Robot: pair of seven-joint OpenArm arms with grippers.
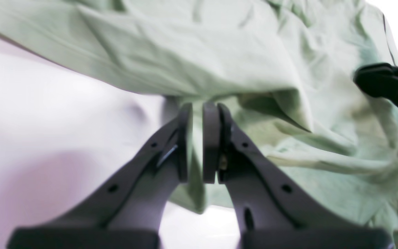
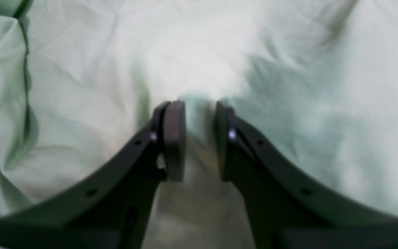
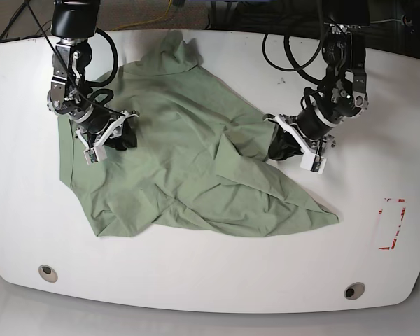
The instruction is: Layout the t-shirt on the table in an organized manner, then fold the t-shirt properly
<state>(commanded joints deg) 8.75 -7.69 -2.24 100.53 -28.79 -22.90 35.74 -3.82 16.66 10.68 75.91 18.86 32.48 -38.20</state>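
Both claws are over the rumpled t-shirt (image 3: 189, 168), left claw (image 1: 197, 141) at its edge, right claw (image 2: 199, 138) mid-cloth, on the table (image 3: 217, 280).

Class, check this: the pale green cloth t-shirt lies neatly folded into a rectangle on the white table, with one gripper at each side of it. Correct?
Not folded. The base view shows the pale green cloth t-shirt spread out, crumpled and creased, on the white table. The left gripper and right gripper are indeed at its two sides.
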